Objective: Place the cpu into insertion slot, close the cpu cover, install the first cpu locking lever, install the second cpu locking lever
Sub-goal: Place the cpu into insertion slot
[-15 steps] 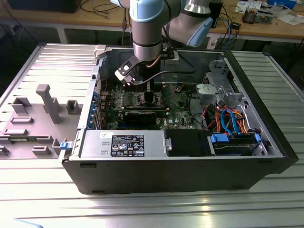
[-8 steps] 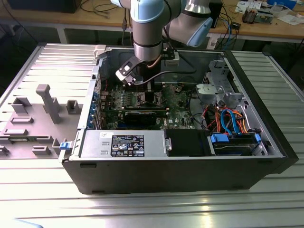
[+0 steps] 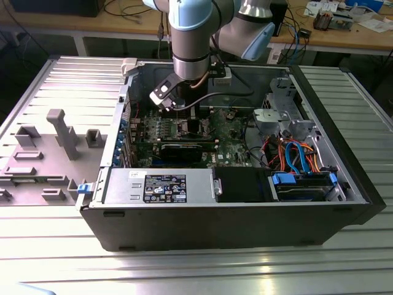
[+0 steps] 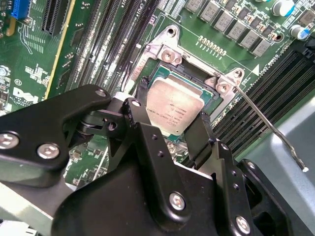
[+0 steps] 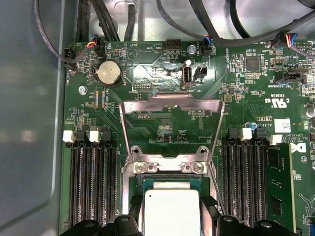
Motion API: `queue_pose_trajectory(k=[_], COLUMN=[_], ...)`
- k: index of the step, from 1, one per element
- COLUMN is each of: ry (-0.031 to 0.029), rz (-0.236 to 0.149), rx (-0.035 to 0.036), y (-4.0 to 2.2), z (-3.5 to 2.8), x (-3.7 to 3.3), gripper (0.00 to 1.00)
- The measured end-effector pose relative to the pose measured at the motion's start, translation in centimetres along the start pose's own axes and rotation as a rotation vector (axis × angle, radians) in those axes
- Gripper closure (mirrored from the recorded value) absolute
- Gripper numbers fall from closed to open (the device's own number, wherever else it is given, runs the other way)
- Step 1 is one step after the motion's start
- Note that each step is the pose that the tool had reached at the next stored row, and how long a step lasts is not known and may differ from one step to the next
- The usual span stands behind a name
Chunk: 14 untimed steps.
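While poised just above the insertion slot (image 4: 193, 73), clamps the cpu (image 4: 177, 103) by two opposite edges in the closed claw (image 4: 172, 110), with the cpu cover (image 5: 147, 104) open.

- Computer case (image 3: 233, 227): dark, open-topped, lying on the slatted metal surface (image 3: 184, 270).
- Power supply (image 3: 159, 186): grey box with a label, along the case's near wall.
- Cables (image 3: 295, 153): blue and orange, bundled towards the exterior view's right.
- Grey holders (image 3: 61, 132): several, on the surface at the exterior view's left.
- Coin battery (image 5: 108, 73): round, silver, on the green board (image 5: 246, 103).
- Memory slots (image 5: 91, 184): long, black, in rows, with white clips (image 5: 69, 136).
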<state>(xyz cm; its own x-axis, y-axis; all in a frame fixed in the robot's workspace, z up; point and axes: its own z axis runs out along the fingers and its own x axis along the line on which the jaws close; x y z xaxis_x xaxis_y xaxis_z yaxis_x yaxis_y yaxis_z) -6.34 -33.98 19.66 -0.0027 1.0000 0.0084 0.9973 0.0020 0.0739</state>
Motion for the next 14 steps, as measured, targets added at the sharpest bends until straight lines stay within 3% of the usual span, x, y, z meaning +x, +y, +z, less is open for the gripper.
queue_pose_trajectory(k=[8, 10, 11, 14], ry=[0.0002, 0.0015, 0.001, 0.0001], rz=[0.0, 0.0, 0.0, 0.0], rx=[-0.0001, -0.0008, -0.0005, 0.0], y=[0.02, 0.03, 0.03, 0.02], z=[0.04, 0.08, 0.08, 0.05], x=[0.0, 0.02, 0.02, 0.0], gripper=[0.45, 0.44, 0.38, 0.38])
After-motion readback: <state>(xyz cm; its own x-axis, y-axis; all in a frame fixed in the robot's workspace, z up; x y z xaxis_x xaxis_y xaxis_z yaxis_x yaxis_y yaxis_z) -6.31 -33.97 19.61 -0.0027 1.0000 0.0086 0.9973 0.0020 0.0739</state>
